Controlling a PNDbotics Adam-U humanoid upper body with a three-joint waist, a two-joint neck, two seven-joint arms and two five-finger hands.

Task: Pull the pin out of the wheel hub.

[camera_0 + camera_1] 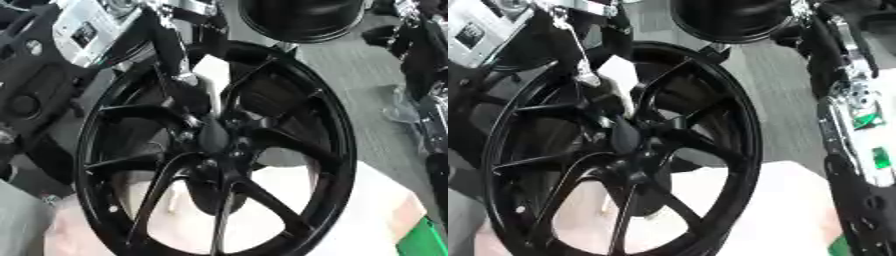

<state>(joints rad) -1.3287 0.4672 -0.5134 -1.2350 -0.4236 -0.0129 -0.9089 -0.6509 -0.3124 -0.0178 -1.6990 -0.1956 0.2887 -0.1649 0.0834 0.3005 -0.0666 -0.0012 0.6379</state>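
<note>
A glossy black wheel hub (229, 145) fills the middle of both views, standing tilted on its rim with its spokes fanning out from a dark centre cap. At about the 11 o'clock side of that centre, the robot's left hand (186, 95) reaches in between the spokes, its black fingers bunched down against the hub near the bolt holes; whether they grip anything cannot be told, and the pin itself cannot be made out against the black metal. The left arm, with silver joints and white panels, comes down from 11 o'clock. The wheel's lower rim rests on a pale table (367, 220). At 3 o'clock in the right eye view, the right arm (852, 130) hangs alongside the wheel; its hand is not visible. At 12 o'clock, beyond the wheel, sits a round black object (302, 20) on grey floor.
</note>
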